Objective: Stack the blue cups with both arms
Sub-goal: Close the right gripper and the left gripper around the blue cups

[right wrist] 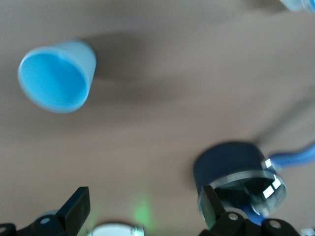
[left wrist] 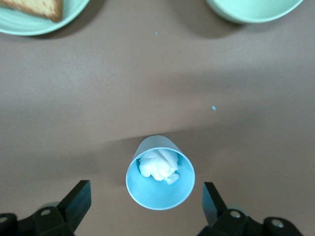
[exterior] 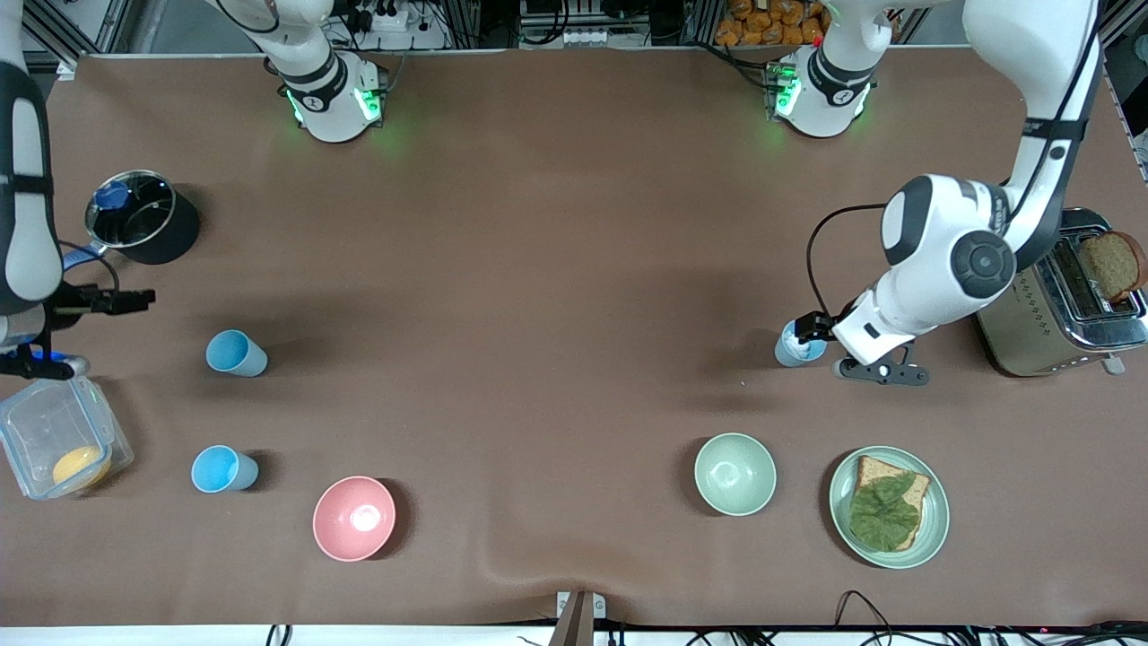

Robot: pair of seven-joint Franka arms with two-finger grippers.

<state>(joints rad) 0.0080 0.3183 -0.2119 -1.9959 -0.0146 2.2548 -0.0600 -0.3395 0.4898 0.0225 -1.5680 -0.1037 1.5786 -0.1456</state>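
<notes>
Three blue cups stand on the brown table. One grey-blue cup (exterior: 796, 345) with crumpled white paper inside is toward the left arm's end. My left gripper (exterior: 839, 348) is open just above it. In the left wrist view the cup (left wrist: 160, 179) sits between the spread fingers (left wrist: 78, 201) of the left gripper (left wrist: 145, 186) without touching them. Two more blue cups (exterior: 236, 353) (exterior: 222, 469) stand toward the right arm's end. My right gripper (exterior: 85, 332) is open and empty, in the air between the pot and the clear box. The right wrist view shows this gripper (right wrist: 143, 191) and one blue cup (right wrist: 56, 76) well apart.
A dark pot (exterior: 143, 220) (right wrist: 236, 172) and a clear box (exterior: 58, 435) holding something orange are at the right arm's end. A pink bowl (exterior: 354, 519), a pale green bowl (exterior: 735, 473) and a plate (exterior: 843, 520) with bread and lettuce lie nearer the front camera. A toaster (exterior: 1058, 305) stands beside the left arm.
</notes>
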